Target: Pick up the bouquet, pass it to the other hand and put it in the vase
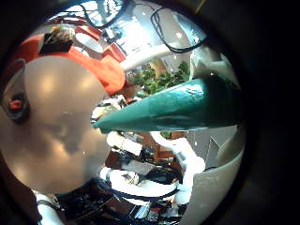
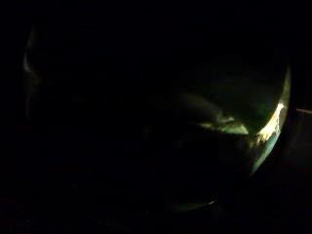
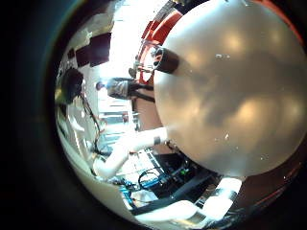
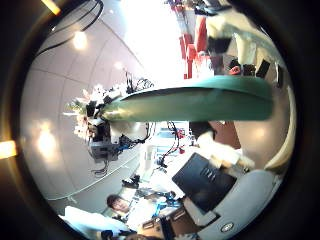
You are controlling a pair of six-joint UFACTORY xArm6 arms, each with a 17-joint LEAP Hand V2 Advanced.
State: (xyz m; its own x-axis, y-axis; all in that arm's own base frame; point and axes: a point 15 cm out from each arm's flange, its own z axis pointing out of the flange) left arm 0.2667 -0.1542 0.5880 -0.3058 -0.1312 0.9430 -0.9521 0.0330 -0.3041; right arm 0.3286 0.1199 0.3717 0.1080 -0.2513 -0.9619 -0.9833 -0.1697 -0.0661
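The bouquet's long tapered wrap [image 1: 178, 105] runs across the left little finger side palm view, close to the palm, with leaves [image 1: 157, 80] just behind it. My left hand is shut on the bouquet. The same wrap [image 4: 190, 100] crosses the right thumb side palm view, with blooms [image 4: 90, 105] at its narrow far end. My right hand is close beside it. A small cylindrical vessel [image 3: 163, 59], perhaps the vase, stands at the round table's edge.
The round table [image 3: 230, 96] fills much of the right little finger side palm view and also shows in the left little finger side palm view [image 1: 56, 127]. An arm [image 1: 155, 178] reaches below the wrap. The vessel shows again at the table's rim [image 1: 14, 105].
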